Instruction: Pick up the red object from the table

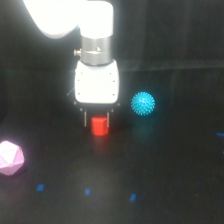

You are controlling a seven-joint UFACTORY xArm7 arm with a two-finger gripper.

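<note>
Looking down the counter (pixel 165 165), I find the red object (pixel 99 125) between the jaws (pixel 97 119); whether they clamp it, I cannot tell. Cyan spiky ball (pixel 143 103) sits near.

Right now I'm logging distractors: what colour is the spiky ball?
Cyan; the spiky ball shows in the exterior view.

A wide matte black desk (pixel 170 165) fills the scene. On it a cyan spiky ball (pixel 143 103) is seen toward the exterior view's right, and a pink faceted polyhedron (pixel 10 158) at the left edge. A red object (pixel 99 126) appears to rest near the middle, though contact cannot be confirmed. Small blue marks (pixel 87 191) are scattered along the front.
</note>
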